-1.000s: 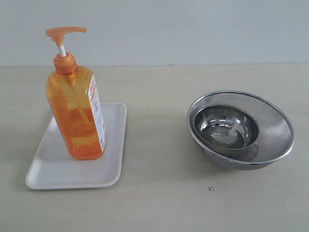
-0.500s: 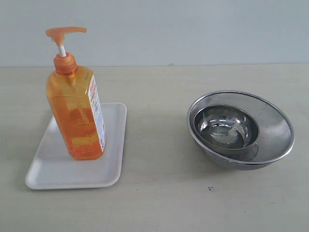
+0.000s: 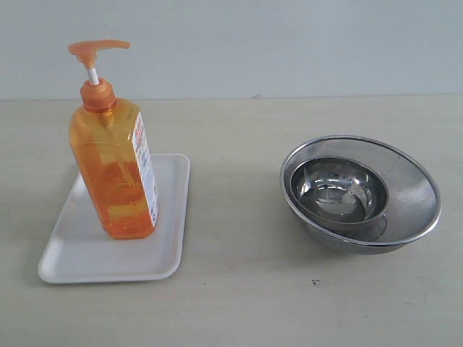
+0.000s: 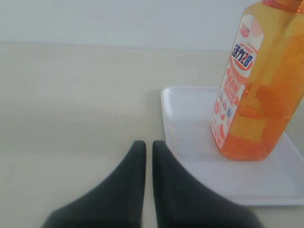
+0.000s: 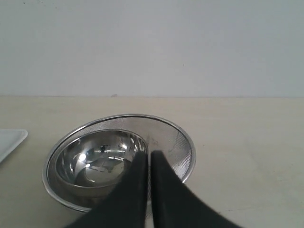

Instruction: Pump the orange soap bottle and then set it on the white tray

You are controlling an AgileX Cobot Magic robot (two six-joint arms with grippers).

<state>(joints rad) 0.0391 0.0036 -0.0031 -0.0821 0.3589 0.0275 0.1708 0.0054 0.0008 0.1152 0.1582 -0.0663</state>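
Where the orange soap bottle [image 3: 114, 173] stands: upright on the white tray [image 3: 72, 253], ahead of the left pincer [image 4: 145, 145] and apart from its tips.
Change over the last second: none; bottle, tray and bowls sit exactly as before.
Pincers: the left pincer is pressed together and empty; the right pincer [image 5: 148, 154] likewise, with the nested steel bowls [image 3: 427, 195] just ahead of it.
Meaning: placing looks done; pumping cannot be judged.

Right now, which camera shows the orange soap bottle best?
The exterior view: the whole orange soap bottle shows, pump head to base, standing on the white tray. The left wrist view cuts off its top, showing only the labelled body. The right wrist view misses it altogether.
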